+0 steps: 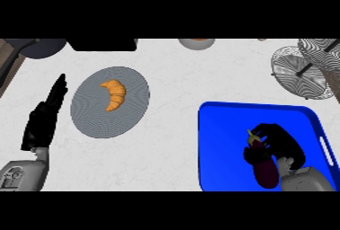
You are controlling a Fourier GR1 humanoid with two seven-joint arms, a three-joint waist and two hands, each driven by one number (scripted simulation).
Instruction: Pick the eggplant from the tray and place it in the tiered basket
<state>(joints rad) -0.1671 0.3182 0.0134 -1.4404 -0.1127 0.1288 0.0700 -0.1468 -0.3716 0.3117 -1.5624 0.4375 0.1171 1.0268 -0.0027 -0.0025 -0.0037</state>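
A dark purple eggplant (265,171) with a yellowish stem lies on the blue tray (225,134) at the lower right. My right hand (284,143) is curled over the eggplant, with its fingers round the stem end and part of the body hidden. The tiered basket (302,72), a wire mesh rack with round shelves, stands at the upper right, apart from the tray. My left hand (45,114) rests open at the left edge, fingers pointing up, holding nothing.
A grey plate (93,112) with a croissant (114,95) sits left of centre. At the back edge stand a dark round object (43,48), a black item (103,44) and a pale bowl (196,43).
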